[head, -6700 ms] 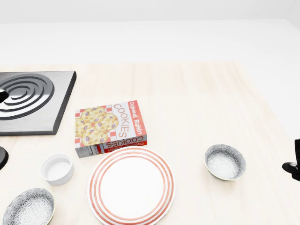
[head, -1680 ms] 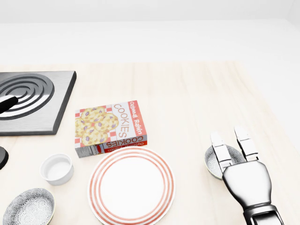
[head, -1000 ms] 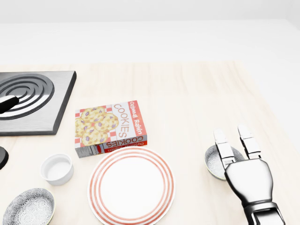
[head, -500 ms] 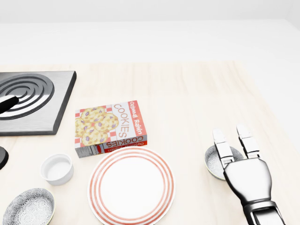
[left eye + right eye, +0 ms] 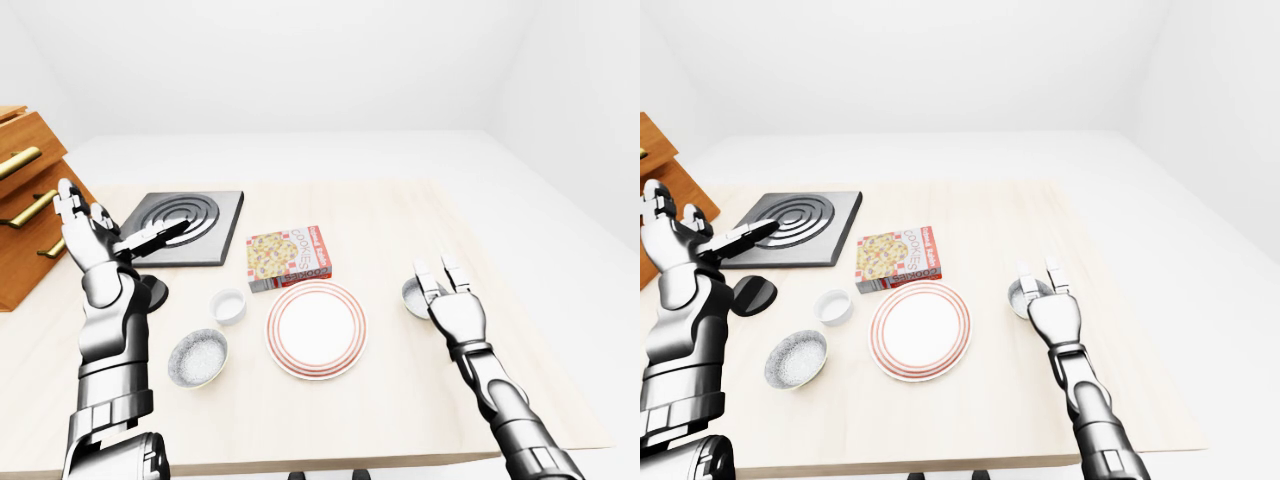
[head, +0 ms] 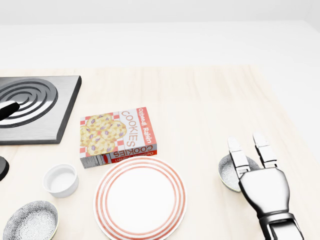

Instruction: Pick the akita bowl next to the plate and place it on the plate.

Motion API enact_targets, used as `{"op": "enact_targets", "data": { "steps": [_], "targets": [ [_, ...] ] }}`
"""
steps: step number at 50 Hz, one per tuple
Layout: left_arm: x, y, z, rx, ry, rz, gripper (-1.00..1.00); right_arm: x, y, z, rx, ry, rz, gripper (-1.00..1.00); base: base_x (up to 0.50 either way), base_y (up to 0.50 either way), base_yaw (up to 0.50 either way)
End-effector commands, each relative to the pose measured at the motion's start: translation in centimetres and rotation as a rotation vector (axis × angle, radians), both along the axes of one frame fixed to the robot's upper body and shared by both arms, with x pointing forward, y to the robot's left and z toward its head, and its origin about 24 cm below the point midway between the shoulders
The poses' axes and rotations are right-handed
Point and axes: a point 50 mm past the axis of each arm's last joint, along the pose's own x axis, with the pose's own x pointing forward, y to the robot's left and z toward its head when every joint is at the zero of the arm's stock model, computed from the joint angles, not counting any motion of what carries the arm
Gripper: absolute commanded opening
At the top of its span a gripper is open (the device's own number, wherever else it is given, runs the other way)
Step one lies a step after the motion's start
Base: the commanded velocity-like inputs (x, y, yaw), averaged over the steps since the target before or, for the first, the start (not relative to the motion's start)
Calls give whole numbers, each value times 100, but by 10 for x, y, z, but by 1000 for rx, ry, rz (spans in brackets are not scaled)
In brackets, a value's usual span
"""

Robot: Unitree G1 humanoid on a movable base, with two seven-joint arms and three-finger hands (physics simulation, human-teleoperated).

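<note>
My right hand (image 6: 264, 192) hovers over the bowl (image 6: 226, 172), released, with 2 fingers straight above its right rim, placed so they can curl onto it. The bowl sits on the tabletop (image 6: 200, 110), right of the plate (image 6: 140, 197) and apart from it. My left hand (image 5: 85, 225) is raised open, clear of the work.

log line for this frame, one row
phase: reach | right hand: open, fingers over akita bowl, not gripped | bowl: beside plate, on its right in head view, not on it | left hand: raised, open, empty
</note>
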Motion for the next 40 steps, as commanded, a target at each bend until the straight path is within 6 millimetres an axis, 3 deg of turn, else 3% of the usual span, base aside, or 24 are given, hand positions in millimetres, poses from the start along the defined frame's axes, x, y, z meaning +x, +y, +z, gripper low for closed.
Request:
{"op": "enact_targets", "data": {
  "steps": [1, 7, 35, 36, 37, 38, 40],
  "targets": [
    [0, 0, -1, -4, 3, -1, 100, -11, -4, -17, 16, 71, -26, 100, 0, 0, 0],
    [0, -1, 0, -2, -1, -2, 100, -1, -8, -6, 37, 30, -42, 100, 0, 0, 0],
    [0, -1, 1, 2, -5, -2, 100, 9, 2, -6, 22, 41, -8, 100, 0, 0, 0],
    [0, -1, 1, 2, -6, -2, 100, 9, 2, -6, 15, 43, -4, 58, 0, 0, 0],
    [0, -1, 1, 2, -6, -2, 100, 10, 2, -6, 12, 44, -2, -69, 0, 0, 0],
    [0, -1, 1, 1, -5, -3, 100, 11, 2, -7, 8, 48, 0, -100, 0, 0, 0],
    [0, -1, 1, 2, -7, -2, 100, 11, 3, -7, 7, 47, 1, -100, 0, 0, 0]
  ]
}}
